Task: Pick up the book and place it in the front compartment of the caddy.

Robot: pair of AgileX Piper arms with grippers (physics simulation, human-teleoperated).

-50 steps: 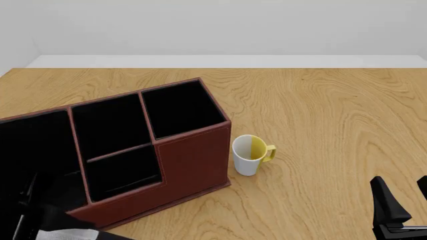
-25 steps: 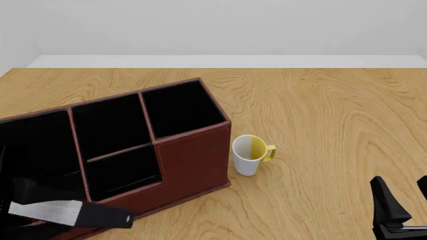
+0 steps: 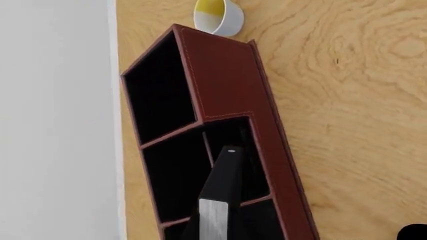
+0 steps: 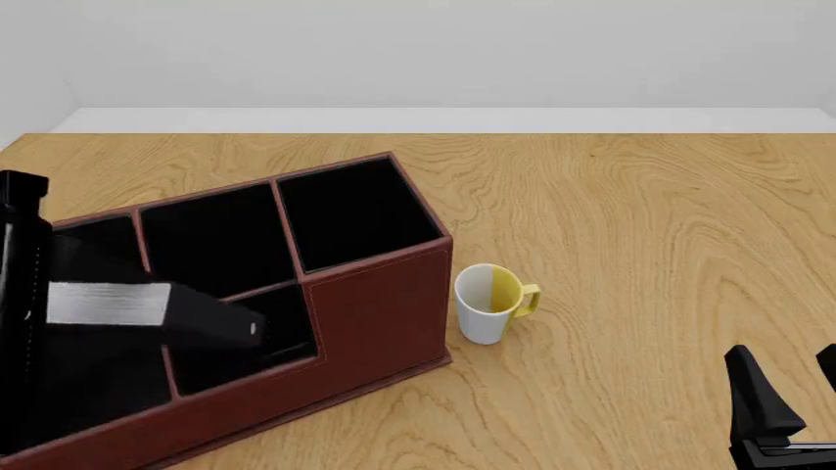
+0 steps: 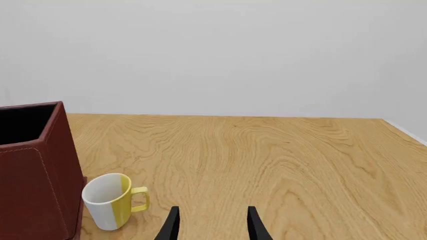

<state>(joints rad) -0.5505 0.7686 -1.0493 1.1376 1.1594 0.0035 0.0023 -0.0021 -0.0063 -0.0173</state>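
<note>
The black book [image 4: 196, 315], with its white-grey page edges [image 4: 112, 304], hangs tilted above the reddish-brown caddy [image 4: 379, 313]. My left gripper [image 4: 39, 299] is shut on its page end at the far left. The book's free end points toward the mug, past the divider between the front compartment [image 4: 215, 245] and the lower stepped cell [image 4: 249, 345]. In the left wrist view the book [image 3: 223, 182] reaches out above the caddy [image 3: 223, 80] across that same divider, over the stepped cell. My right gripper [image 4: 784, 411] stands open and empty near the table's front right, fingers apart in its own view [image 5: 212, 227].
A white-and-yellow mug [image 4: 491, 302] stands upright just right of the caddy, and shows in both wrist views [image 5: 112, 201] [image 3: 217, 15]. The caddy's widest cell [image 4: 78, 372] lies under my left arm. Bare wooden table [image 4: 653, 225] spreads to the right.
My left arm has risen from the front left corner and carried the book up and over the caddy, toward the middle cells. The right arm and the mug have not moved.
</note>
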